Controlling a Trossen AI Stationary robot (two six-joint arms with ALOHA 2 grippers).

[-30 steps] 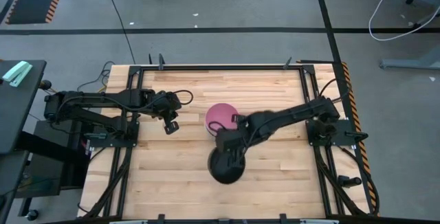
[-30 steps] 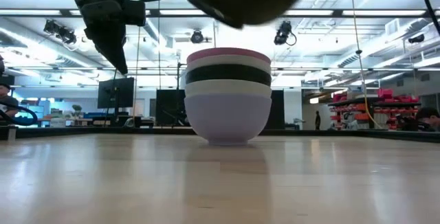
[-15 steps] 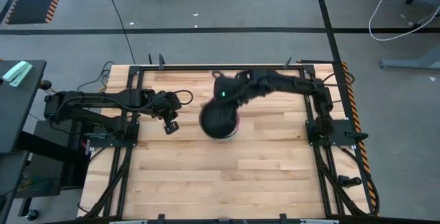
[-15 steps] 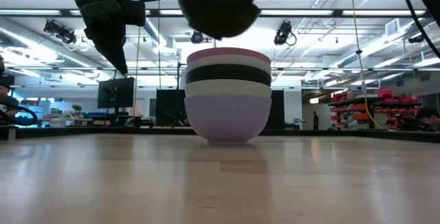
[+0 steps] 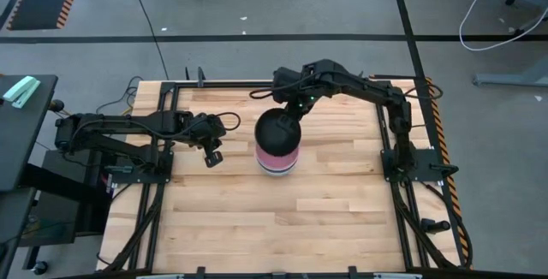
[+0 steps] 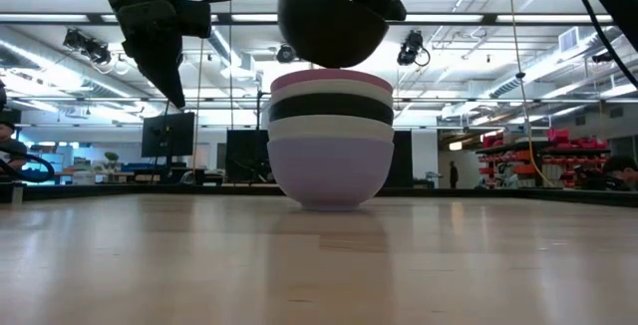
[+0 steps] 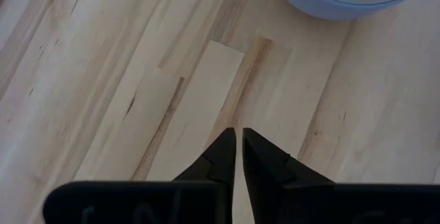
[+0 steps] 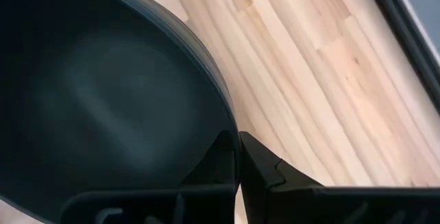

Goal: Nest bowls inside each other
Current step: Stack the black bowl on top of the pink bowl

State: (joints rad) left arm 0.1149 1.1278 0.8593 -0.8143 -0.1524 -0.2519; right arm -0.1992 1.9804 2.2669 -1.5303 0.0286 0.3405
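Black bowl (image 6: 332, 26) is pinched by its rim in the right gripper (image 5: 295, 108), hanging directly over the stack (image 6: 331, 136) with the pink bowl (image 6: 331, 79) on top, not seated yet. It looks rigid, light and smooth, so I'd guess a rim hold is the only sensible one, and it could swing or slip. Left gripper (image 7: 238, 141) idles beside the stack above the bench (image 7: 103, 80), fingers together on nothing.
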